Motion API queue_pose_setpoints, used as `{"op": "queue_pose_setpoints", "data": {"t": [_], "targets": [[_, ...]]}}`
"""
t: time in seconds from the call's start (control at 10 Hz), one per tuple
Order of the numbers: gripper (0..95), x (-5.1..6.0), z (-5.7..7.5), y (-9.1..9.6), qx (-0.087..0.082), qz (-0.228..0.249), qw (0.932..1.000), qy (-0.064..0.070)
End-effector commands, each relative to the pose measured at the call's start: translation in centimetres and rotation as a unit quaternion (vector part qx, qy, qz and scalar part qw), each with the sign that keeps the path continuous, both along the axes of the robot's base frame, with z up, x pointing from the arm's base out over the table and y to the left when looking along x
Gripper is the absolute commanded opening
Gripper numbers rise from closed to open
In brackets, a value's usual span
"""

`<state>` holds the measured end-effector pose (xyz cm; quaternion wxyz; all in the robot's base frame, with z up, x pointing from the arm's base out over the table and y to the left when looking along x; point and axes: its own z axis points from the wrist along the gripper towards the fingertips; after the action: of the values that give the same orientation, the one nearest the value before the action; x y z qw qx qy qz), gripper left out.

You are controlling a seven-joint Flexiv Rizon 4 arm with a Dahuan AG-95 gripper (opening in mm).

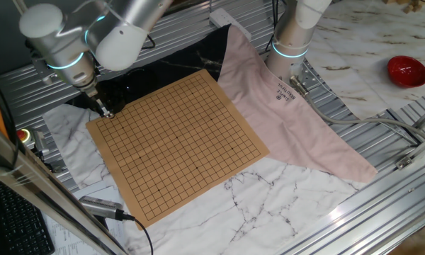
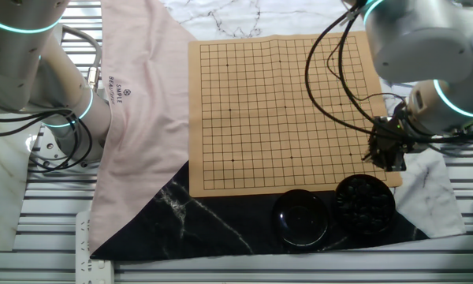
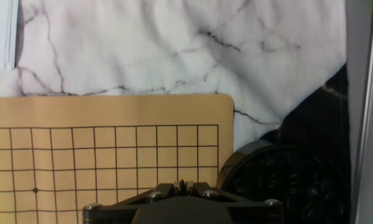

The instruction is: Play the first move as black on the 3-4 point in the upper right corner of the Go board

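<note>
We see the Go board point(image 2: 288, 110) lying flat on the bench point(image 1: 354, 212), on a white marbled cloth point(image 1: 283, 195); every crossing we can see on its grid is bare. A pink cloth point(image 1: 283, 106) lies next to one board edge and overlaps a black marbled cloth point(image 2: 197, 221).

Two bowls sit on the black cloth just off the board's edge: a bowl of black stones point(image 2: 364, 203) and beside it an empty-looking black bowl point(image 2: 301, 216). Single stones are too small to tell apart in there (just a dark glossy heap).

The end effector point(image 2: 388, 150) hangs at the board corner nearest the stone bowl, just above the board's rim, close to the bowl but not in it. In one fixed view the end effector point(image 1: 103, 108) sits at the same corner, tip down by the board edge. In the hand view the finger tips point(image 3: 183, 185) look pressed close together, with something dark between them, but we cannot tell if that is a stone or if it is fully closed.

The hand view shows the board corner point(image 3: 227, 99) and the stone bowl's rim point(image 3: 248, 155) right beside it.

A red bowl point(image 1: 407, 71) sits well apart on the far side of the bench. A second arm's base point(image 1: 294, 35) stands by the pink cloth.
</note>
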<state>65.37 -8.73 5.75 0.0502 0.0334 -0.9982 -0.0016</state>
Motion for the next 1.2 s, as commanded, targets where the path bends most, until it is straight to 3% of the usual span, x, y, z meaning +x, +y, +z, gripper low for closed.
{"op": "queue_pose_setpoints", "data": {"t": [0.1,1.2], "targets": [[0.0,-0.1,-0.3,0.0,-0.001,0.001,1.0,-0.001],[0.0,-0.5,-2.5,-0.4,-0.001,0.015,0.9998,-0.011]]}}
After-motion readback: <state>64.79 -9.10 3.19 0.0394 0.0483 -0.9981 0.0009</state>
